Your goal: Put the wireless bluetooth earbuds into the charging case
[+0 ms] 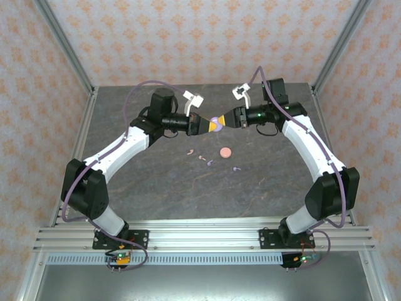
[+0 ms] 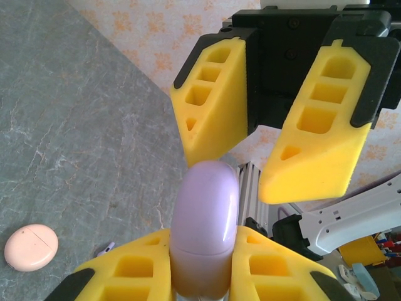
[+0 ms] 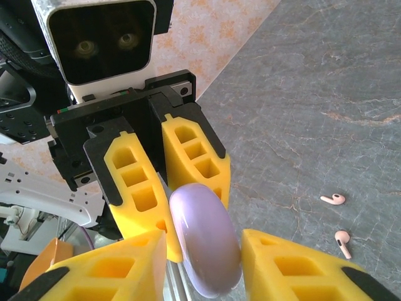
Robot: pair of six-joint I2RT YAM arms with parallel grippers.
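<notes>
We hold the lilac case (image 2: 205, 207) in the air, above and a little behind the pink case (image 1: 225, 152), which lies shut on the table (image 1: 156, 188). The left gripper (image 2: 203, 251) is clamped on the lilac case's lower half. The right gripper (image 3: 203, 266) faces it with jaws parted, one on either side of the upper half and not pinching it.

The pink earbuds (image 1: 190, 151) lie loose just left of the pink case, and the lilac earbuds (image 1: 237, 168) lie on its near side.

The lilac shell looks glossy and rounded, so we expect it to slip in the foam pads unless we take it across its broad faces, clear of the lid seam. The buds look tiny, light and rigid and are likely to skitter. We would pinch each one across its stem with the very fingertips.
</notes>
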